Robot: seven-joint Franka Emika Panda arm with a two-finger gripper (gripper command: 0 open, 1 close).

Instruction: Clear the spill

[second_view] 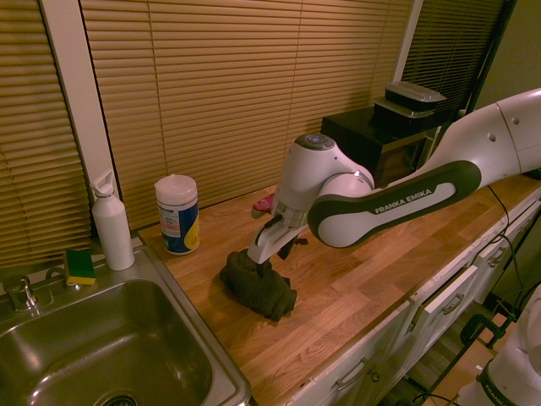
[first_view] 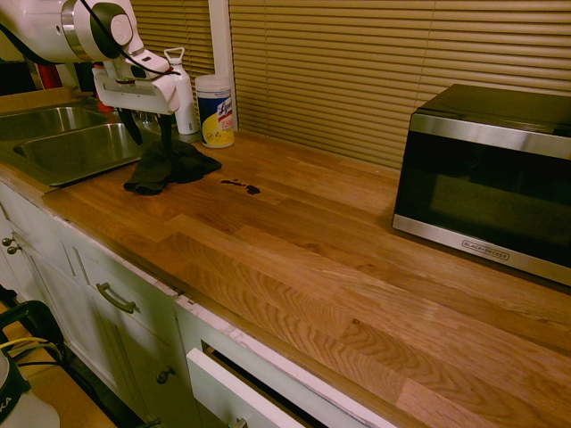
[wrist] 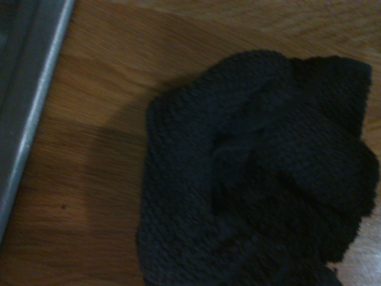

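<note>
While its fingers stand apart with nothing between them, the gripper [first_view: 148, 125] hangs above the dark rag [first_view: 169, 166], which lies bunched on the wooden counter [first_view: 339, 267] just right of the sink [first_view: 62, 143]. Near the rag's right edge, apart from it, sits the spill [first_view: 241, 185]. Behind stands a wipes canister [first_view: 215, 111].

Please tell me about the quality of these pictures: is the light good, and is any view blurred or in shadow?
First exterior view: dim, warm yellow light; the spill stays distinguishable, the rag is a dark mass without detail. Second exterior view: same dim cast, wide-angle bending at the edges, the sink has soft glare. Wrist view: slightly soft; a broad shadow falls on the countertop beside the rag.
</note>
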